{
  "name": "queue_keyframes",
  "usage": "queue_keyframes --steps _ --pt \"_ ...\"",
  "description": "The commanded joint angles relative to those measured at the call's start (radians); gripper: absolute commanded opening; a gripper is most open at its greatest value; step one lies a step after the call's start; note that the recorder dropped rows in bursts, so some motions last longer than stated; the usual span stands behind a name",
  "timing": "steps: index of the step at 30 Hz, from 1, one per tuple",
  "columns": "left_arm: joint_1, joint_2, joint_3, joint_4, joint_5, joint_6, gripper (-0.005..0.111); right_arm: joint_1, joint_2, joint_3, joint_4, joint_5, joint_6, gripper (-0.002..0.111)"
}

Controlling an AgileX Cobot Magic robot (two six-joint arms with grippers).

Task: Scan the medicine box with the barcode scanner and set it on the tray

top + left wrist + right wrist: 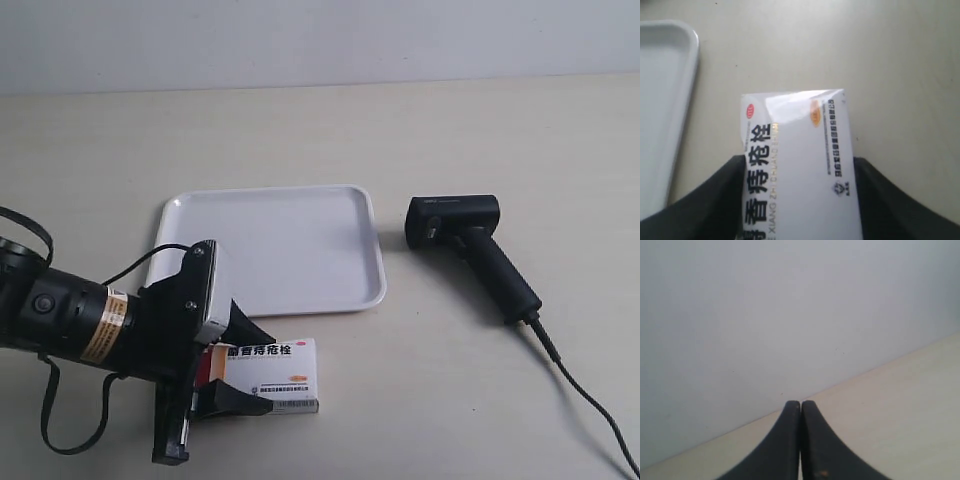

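The white medicine box (275,362) with black Chinese lettering lies on the table just in front of the tray (280,250). My left gripper (262,370) reaches in from the exterior view's left, and its black fingers (725,195) press against the two long sides of the medicine box (795,130). The barcode scanner (470,235) lies on its side to the tray's right, untouched. My right gripper (800,405) is shut on nothing, faces a pale wall, and is absent from the exterior view.
The scanner's black cable (580,390) trails off toward the front right corner. A corner of the tray (665,100) shows beside the box in the left wrist view. Bare beige table (450,400) lies between box and cable.
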Motion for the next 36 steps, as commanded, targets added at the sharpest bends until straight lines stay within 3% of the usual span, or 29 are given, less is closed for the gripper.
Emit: queue_keyframes --steps 1,2,6,10,12,15,17,21,24,30,33,36 --pt "-0.006 -0.001 -0.013 0.06 0.008 -0.034 0.006 -0.006 0.005 -0.008 -0.012 -0.015 -0.002 0.0" --pt "-0.006 -0.01 -0.015 0.06 0.008 -0.034 0.0 -0.006 0.005 -0.008 -0.012 -0.02 -0.002 0.0" --pt "-0.002 -0.178 -0.049 0.101 -0.013 -0.168 0.0 -0.006 0.059 -0.052 -0.032 -0.011 -0.002 0.0" --pt "0.077 -0.313 -0.146 0.274 -0.027 -0.37 0.0 0.014 0.412 -0.093 -0.063 -0.009 -0.019 0.0" --pt "0.14 -0.307 -0.175 0.279 -0.056 -0.389 0.0 0.112 0.663 -0.169 -0.077 -0.018 -0.029 0.007" --pt "0.187 -0.273 -0.194 0.277 -0.068 -0.389 0.0 0.239 0.939 -0.285 -0.149 -0.018 -0.029 0.025" --pt "0.206 -0.247 -0.217 0.279 -0.068 -0.389 0.0 0.299 1.111 -0.379 -0.21 -0.022 -0.048 0.044" --pt "0.207 -0.198 -0.26 0.293 -0.068 -0.389 0.0 0.312 1.376 -0.552 -0.244 0.009 -0.075 0.084" --pt "0.207 -0.171 -0.274 0.3 -0.068 -0.384 0.0 0.312 1.521 -0.635 -0.246 0.029 -0.101 0.105" --pt "0.207 -0.157 -0.274 0.3 -0.059 -0.365 0.0 0.306 1.709 -0.726 -0.27 0.065 -0.199 0.105" --pt "0.207 -0.154 -0.274 0.298 -0.054 -0.365 0.0 0.306 1.774 -0.747 -0.291 -0.006 -0.224 0.104" --pt "0.207 -0.154 -0.274 0.298 -0.052 -0.367 0.0 0.306 1.792 -0.755 -0.312 -0.011 -0.249 0.091"
